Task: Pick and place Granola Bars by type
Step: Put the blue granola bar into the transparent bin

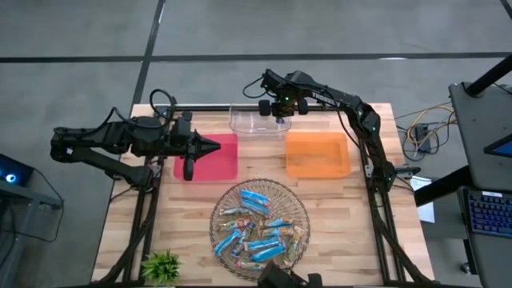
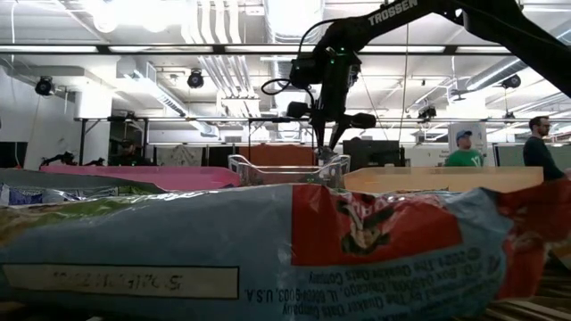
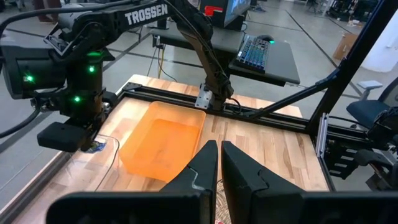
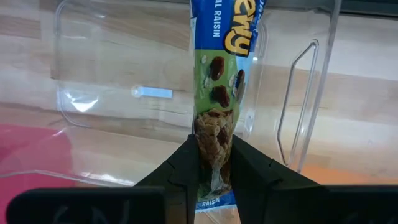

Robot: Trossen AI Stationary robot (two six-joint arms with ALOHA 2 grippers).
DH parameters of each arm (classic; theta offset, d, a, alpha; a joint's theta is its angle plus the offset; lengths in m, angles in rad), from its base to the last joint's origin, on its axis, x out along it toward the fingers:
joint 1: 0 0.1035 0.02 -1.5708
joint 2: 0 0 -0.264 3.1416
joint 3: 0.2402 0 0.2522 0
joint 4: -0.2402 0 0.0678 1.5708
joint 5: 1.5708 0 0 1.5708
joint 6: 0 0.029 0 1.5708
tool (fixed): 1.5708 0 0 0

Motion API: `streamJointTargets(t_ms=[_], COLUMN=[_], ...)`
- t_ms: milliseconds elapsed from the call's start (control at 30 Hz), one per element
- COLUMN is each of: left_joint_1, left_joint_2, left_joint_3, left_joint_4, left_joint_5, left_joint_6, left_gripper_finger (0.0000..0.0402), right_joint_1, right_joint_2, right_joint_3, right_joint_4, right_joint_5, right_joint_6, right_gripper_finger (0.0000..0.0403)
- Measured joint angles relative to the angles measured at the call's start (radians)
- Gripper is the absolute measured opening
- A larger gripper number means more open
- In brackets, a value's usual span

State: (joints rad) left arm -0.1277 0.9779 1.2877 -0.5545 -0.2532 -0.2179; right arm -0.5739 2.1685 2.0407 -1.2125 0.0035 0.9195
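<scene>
Holding a bar [image 4: 216, 118] in my right gripper [image 4: 213, 163], I have it hanging over the clear tray [image 1: 244, 122] at the table's [image 1: 352, 208] far edge; its fingers are clamped on one end of the blue wrapper, the rest pointing down toward the tray floor. My left gripper [image 1: 214, 146] is clenched on nothing and sits over the pink tray [image 1: 228, 164], just left of the clear one. An orange tray [image 1: 318, 154] lies to the right of the pink. Nearer the front edge, the wire basket [image 1: 298, 210] has the other bars [image 1: 254, 232] piled in it, mostly blue. A plant [image 1: 162, 266] stands at the front left corner.
</scene>
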Motion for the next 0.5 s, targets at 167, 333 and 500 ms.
streamJointTargets(t_ms=[167,333,500], left_joint_1=[0.000,0.000,0.000], left_joint_2=[0.000,0.000,0.000], left_joint_3=[0.000,0.000,0.000], left_joint_4=[0.000,0.000,0.000], left_joint_5=[0.000,0.000,0.000], left_joint_6=[0.000,0.000,0.001], left_gripper_finger=[0.0005,0.0005,0.0005], right_joint_1=[0.000,0.000,0.007], right_joint_2=[0.000,0.000,0.000], right_joint_3=[0.000,0.000,-0.001], right_joint_4=[0.000,-0.001,-0.002], right_joint_5=[0.000,-0.004,-0.004], right_joint_6=[-0.002,-0.002,0.003], right_gripper_finger=[0.0068,0.0068,0.0090])
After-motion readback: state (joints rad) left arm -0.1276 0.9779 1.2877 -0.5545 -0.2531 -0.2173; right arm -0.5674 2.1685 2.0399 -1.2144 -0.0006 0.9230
